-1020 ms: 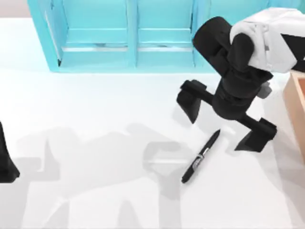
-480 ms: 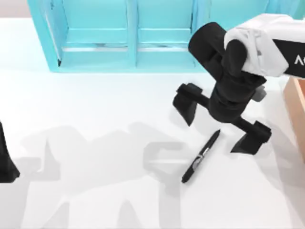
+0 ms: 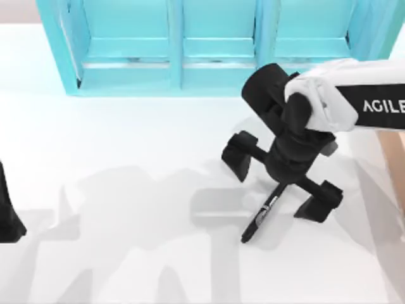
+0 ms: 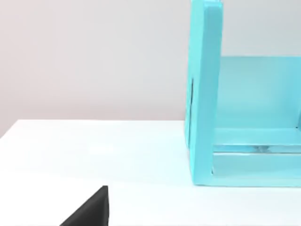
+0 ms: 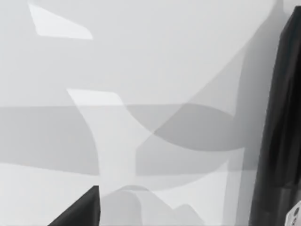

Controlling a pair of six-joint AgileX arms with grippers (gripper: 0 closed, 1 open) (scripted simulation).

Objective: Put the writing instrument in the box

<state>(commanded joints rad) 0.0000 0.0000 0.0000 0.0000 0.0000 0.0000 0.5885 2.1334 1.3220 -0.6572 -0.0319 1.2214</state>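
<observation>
Above the pen point(image 3: 258, 220), right gripper point(image 3: 281, 185) spread wide, left arm point(image 3: 7, 212) parked

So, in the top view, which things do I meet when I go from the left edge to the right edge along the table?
Left gripper, parked at the left edge → pen → right gripper, open above the pen's upper end → box at the right edge.

Matt white table point(image 3: 126, 139), smooth teal shelf unit point(image 3: 177, 76), glossy black pen point(image 3: 258, 221) with silvery clip, matt black right claw point(image 3: 278, 187)
</observation>
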